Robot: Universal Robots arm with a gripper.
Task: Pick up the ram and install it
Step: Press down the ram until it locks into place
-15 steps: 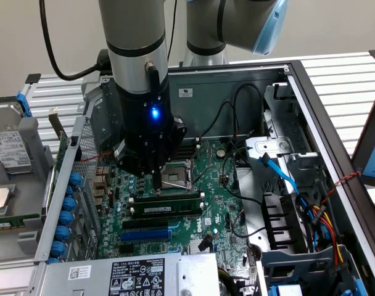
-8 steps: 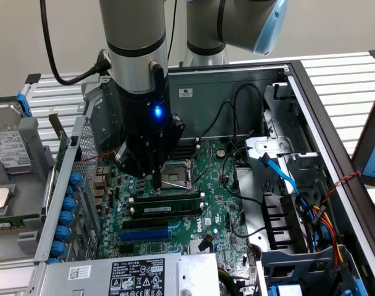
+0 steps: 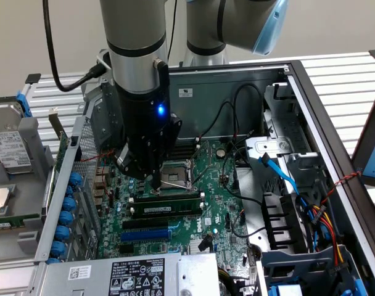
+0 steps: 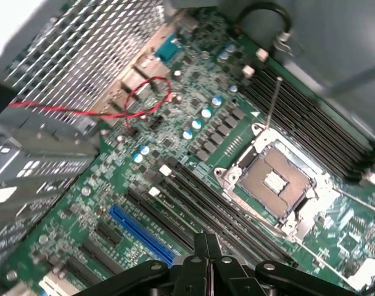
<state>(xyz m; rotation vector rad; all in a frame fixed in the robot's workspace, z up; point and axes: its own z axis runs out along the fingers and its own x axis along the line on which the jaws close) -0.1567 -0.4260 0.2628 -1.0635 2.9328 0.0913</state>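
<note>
Where the exterior view begins at its left edge, a grey drive cage (image 3: 15, 154) lies swung out of the case, and a row of blue clips (image 3: 67, 206) runs down the lower left. Just right of these, in the middle left of the frame, the gripper (image 3: 154, 179) hangs over the motherboard (image 3: 215, 209), its tip close above the near edge of the CPU socket (image 3: 174, 176). In the wrist view the fingers (image 4: 201, 245) are pressed together, with nothing visible between them.

The ram (image 3: 166, 209) lies below the gripper in the frame, at lower centre. It is a green stick with a white label, lengthwise among the black memory slots, between the socket and the blue expansion slot (image 3: 144, 234). It looks set in a slot, though I cannot tell whether it is fully seated or latched. The gripper is near it but not touching.

Further right, black cables and a blue cable (image 3: 280, 169) cross the case beside a grey bracket.

My judgement of the risks: if the stick is only partly in, a push off its middle could tilt it and leave one end up. The tip is also close to the socket and its thin lever (image 4: 272, 102), so a sideways drift could catch them. The red wire (image 4: 147, 98) lies well apart.
</note>
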